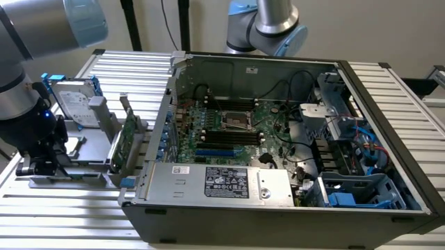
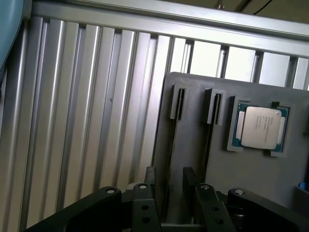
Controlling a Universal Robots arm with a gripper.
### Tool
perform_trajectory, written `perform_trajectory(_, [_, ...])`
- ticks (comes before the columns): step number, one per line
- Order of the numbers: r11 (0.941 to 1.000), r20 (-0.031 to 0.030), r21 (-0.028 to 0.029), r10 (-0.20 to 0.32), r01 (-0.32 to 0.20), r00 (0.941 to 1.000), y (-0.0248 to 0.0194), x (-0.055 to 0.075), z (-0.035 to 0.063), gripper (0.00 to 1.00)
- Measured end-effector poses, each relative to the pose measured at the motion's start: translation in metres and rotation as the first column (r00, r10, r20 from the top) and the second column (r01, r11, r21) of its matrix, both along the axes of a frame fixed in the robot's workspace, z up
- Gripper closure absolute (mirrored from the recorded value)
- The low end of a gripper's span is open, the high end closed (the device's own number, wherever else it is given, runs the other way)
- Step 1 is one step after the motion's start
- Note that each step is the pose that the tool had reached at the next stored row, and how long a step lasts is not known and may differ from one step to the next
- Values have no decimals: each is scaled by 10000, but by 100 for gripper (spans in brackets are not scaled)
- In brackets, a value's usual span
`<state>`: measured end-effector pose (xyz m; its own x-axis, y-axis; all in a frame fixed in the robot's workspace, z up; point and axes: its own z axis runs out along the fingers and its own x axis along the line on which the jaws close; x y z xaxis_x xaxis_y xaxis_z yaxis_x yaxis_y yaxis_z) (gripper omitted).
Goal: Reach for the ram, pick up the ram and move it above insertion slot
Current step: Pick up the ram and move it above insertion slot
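Reaching for memory: a Universal Robots arm's gripper (image 2: 169, 178) hung low over one end of a gray parts fixture (image 2: 251, 179) on the slatted aluminium table (image 2: 72, 121); its two dark fingers (image 2: 150, 176) stood apart, released and clasping nothing, one on each side of a narrow channel (image 2: 170, 154) that ran on to a slotted post (image 2: 176, 104); a second slotted post (image 2: 215, 108) stood just beside the first, and past it a processor chip (image 2: 260, 126) lay flat in its own recess.

The ram could not be picked out with confidence; it probably stood edge-on in that channel, between the fingers and touched by neither.

In the exterior view the gripper sat at the fixture's end toward the exterior view's left; a hard drive (image 1: 73, 104) in blue rails stood upright farther back, and a green expansion card (image 1: 124, 146) stood on edge between the fixture and the open computer case (image 1: 278, 219); the motherboard (image 1: 230, 122) and its dark memory slots (image 1: 230, 138) lay well apart from the gripper.

Judged by its kind, the ram would handle light and stiff but thin and fragile, apt to tip or twist in a loose pinch; the sound hold would be squarely across its two flat faces, near mid-length at the upper edge, clear of the chips and the contact edge.
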<state>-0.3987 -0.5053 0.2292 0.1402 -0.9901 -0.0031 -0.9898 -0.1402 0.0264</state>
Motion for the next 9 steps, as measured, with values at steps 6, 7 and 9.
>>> perform_trajectory(6, [10000, 0, 0, 0, 0, 10000, 0, 0, -110, 64])
perform_trajectory(7, [10000, -1, -1, 0, 0, 10000, 0, 0, -127, 64])
perform_trajectory(9, [10000, 0, 0, -1, 1, 10000, 0, 0, -163, 64])
